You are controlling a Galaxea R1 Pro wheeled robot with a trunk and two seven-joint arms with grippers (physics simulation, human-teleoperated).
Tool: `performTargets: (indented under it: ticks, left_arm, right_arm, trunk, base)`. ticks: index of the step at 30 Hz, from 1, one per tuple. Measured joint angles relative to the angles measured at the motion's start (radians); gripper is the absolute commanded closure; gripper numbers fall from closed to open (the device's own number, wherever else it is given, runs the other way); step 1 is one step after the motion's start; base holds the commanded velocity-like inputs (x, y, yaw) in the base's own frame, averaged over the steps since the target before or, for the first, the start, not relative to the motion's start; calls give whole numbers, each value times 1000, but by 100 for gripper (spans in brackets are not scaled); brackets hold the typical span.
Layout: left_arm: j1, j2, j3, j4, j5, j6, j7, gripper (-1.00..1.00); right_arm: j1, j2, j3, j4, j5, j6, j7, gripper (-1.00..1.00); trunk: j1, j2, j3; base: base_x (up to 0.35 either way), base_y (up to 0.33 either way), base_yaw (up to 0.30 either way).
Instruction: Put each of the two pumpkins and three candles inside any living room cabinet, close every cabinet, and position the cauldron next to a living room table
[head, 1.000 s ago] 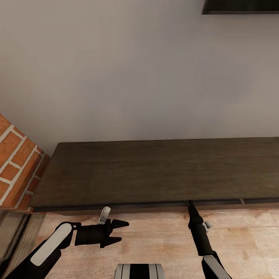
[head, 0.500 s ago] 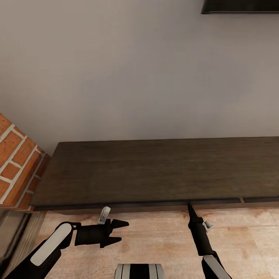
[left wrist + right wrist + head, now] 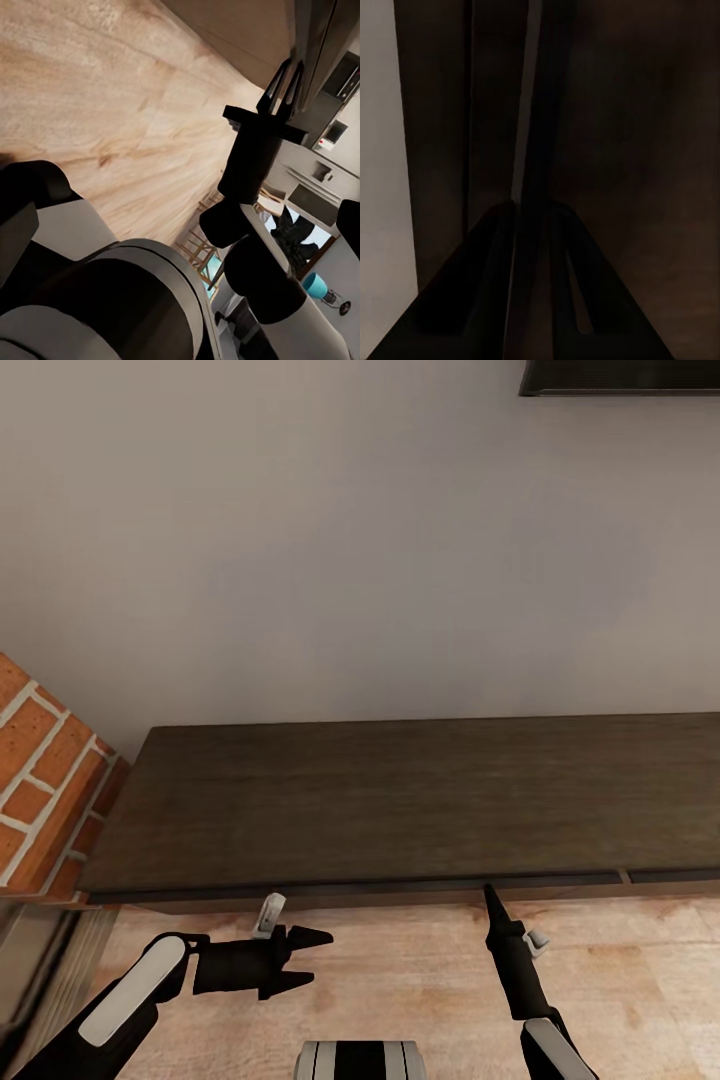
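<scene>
Dark-brown wood fills the middle of the head view: the cabinet runs long and low against the pale wall, its flat top bare, its near edge showing a thin dark seam and plain front panels without handles; a brick pillar stands at its left end, and pale plank floor lies between it and the robot.

The right gripper points at that front edge with its fingers a little apart, seen edge-on, the tip just short of the seam between two panels; the right wrist view looks straight along the slightly open fingers at a dark vertical gap in the wood. The left gripper hovers over the floor, well apart from the cabinet, fingers spread and holding nothing; in the left wrist view the right gripper appears beside the cabinet's underside.

The step in hand looks like working the cabinet open; to do it well, the tip should enter the gap squarely, catch the panel's edge rather than its face, and draw outward slowly; pushing hard straight in would likely only press the panel shut or make the tip slip.
</scene>
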Motion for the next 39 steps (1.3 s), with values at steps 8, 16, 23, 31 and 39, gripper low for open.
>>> performTargets:
  ticks: [8, 16, 23, 31, 39]
  left_arm:
    - [0, 0, -1, 0, 0, 0, 1, -100]
    - [0, -1, -4, 0, 0, 0, 0, -100]
    - [0, -1, -8, 0, 0, 0, 0, -100]
    - [0, 0, -8, 0, 0, 0, 0, -100]
    - [0, 0, -7, 0, 0, 1, 0, -100]
  right_arm:
    - [0, 0, 0, -1, -1, 0, -2, 100]
    - [0, 0, 0, -1, -3, 0, -3, 100]
    - [-1, 0, -2, -1, -4, 0, -3, 100]
    - [-1, 0, -3, -1, -7, 1, -3, 100]
    - [0, 0, -6, -1, -9, 2, -3, 100]
  trunk:
    - [0, 0, 0]
    - [0, 0, 0]
    - [0, 0, 0]
    - [0, 0, 0]
    - [0, 0, 0]
  base:
    - [-10, 0, 0]
    - [-110, 0, 0]
    - [-210, 0, 0]
    - [-223, 0, 0]
    - [-211, 0, 0]
